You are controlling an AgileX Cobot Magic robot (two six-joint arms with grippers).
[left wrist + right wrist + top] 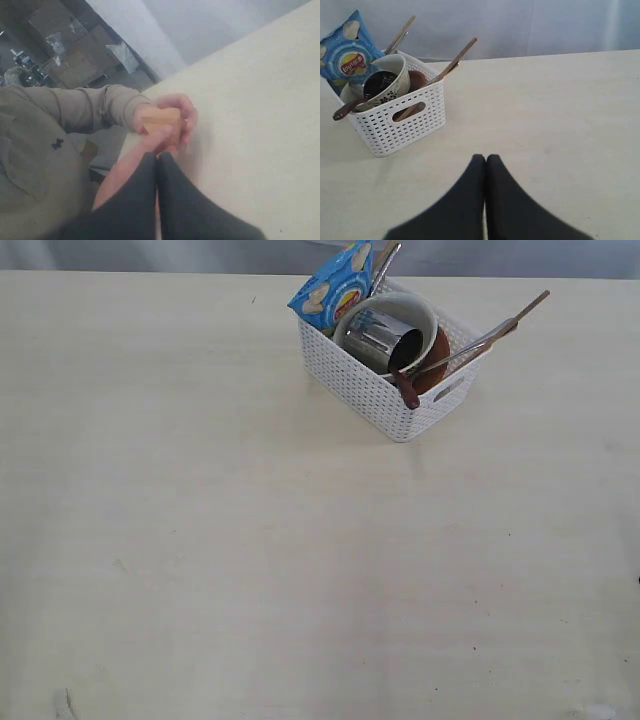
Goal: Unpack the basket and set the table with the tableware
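The white basket (360,385) stands at the far side of the table (250,570), right of the middle. In it a cream bowl (400,308) lies tipped with a steel cup (383,337) inside, and a small brown plate (437,358) leans behind it. A red-brown spoon (405,390) hangs over the rim, and chopsticks (505,328) stick out to the right. My right gripper (485,159) is shut and empty, a short way from the basket (380,132). My left gripper (158,156) is shut and empty at the table's edge. Neither gripper shows in the exterior view.
A blue snack packet (335,285) stands in the basket's far corner. In the left wrist view a person in an olive top holds a small wooden block (160,117) in both hands at the table edge, just beyond my left fingertips.
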